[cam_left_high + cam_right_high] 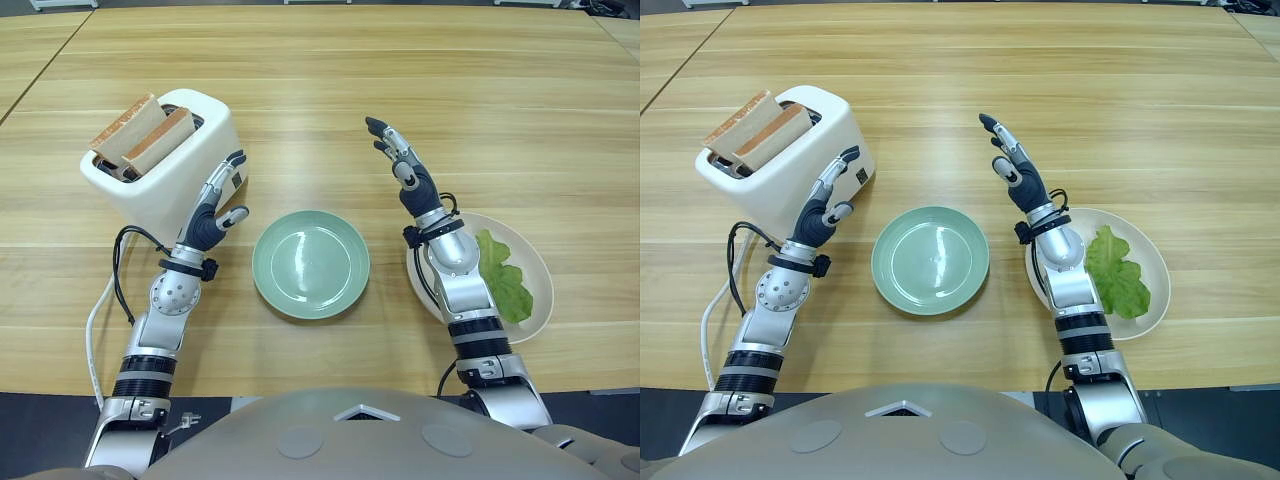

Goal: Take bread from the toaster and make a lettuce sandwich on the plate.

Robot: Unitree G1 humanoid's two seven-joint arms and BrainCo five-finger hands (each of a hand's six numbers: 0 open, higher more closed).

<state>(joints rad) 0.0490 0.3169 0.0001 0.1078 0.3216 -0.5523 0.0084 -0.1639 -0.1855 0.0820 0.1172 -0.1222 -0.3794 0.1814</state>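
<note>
Left hand (213,208) sits just beside toaster (155,190) holding bread slices (140,135).

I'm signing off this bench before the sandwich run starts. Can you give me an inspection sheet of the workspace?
Surface: light wooden plank table.
Job's things: white toaster at far left, two brown-crusted bread slices standing in its slots; round green plate at centre, nothing on it; cream plate at right holding a green lettuce leaf.
Clutter: nothing seen.
Hands: left hand open beside the toaster's near wall, contact unclear; right hand open, raised beyond the cream plate.
Cables: white cord lies beside the left forearm; thin black wire loops near the left wrist.
Surroundings: another wooden tabletop adjoins at left.
</note>
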